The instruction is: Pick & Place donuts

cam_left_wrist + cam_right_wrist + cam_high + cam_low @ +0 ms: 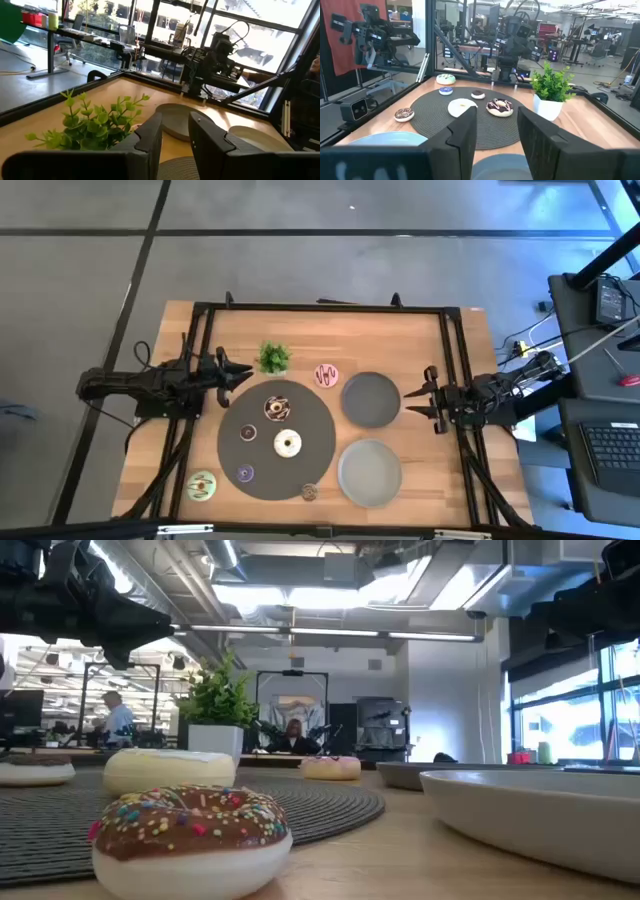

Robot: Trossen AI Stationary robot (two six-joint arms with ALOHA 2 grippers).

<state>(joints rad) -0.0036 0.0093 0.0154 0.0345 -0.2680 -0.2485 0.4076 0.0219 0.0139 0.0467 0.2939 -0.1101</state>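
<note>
Both arms parked at the table's side edges, left gripper [175, 137] and right gripper [495, 132] spread and empty, donuts [287, 443] scattered over the round mat [318, 420] mid-table, likely light and rigid with slick icing, best pinched across the ring.

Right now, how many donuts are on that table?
7. Four lie on the dark mat: brown-and-white, small brown, white, purple. The sprinkled one sits at the mat's edge, pink by the plant, green off the mat.
</note>
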